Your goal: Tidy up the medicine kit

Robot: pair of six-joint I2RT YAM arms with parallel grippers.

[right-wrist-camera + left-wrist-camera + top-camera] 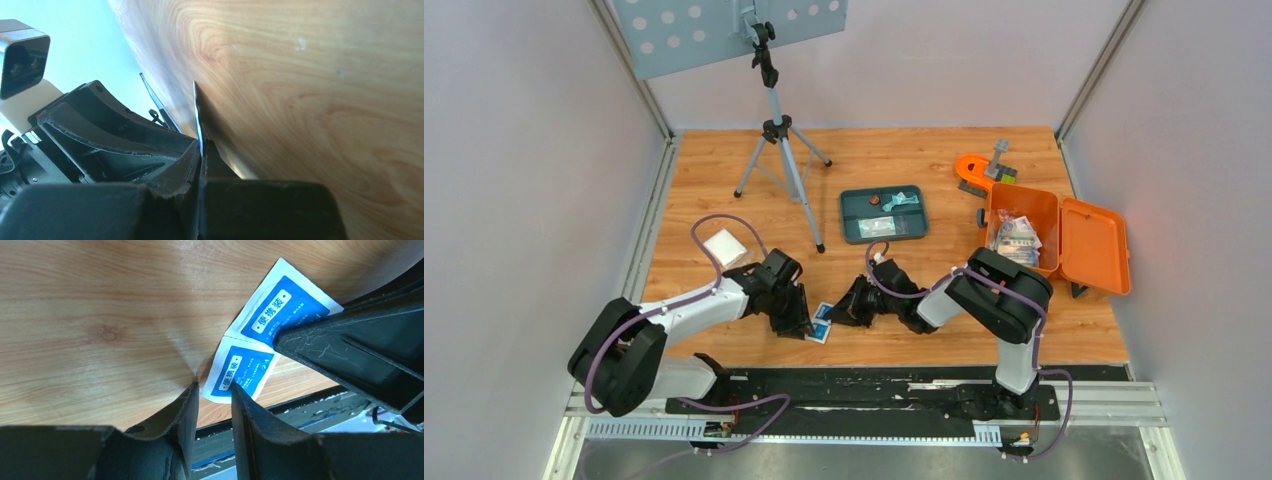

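A strip of two blue-and-white sachets (821, 324) is held just above the wooden table near its front edge, between my two grippers. My left gripper (215, 387) is partly open, its tips down on the table at the lower sachet (248, 369); one fingertip (237, 390) rests on that sachet's edge. My right gripper (201, 150) is shut on the sachet strip (197, 112), seen edge-on as a thin blue-white line between its jaws. Its finger covers the upper sachet's (280, 305) corner in the left wrist view. The medicine kit (1092, 245), an orange box, stands open at the right with packets inside.
A dark teal divided tray (849, 215) with small items sits mid-table. An orange curved piece with a grey part (972, 168) lies behind the kit. A white pad (724, 245) lies by the left arm. A tripod (779, 130) stands at the back.
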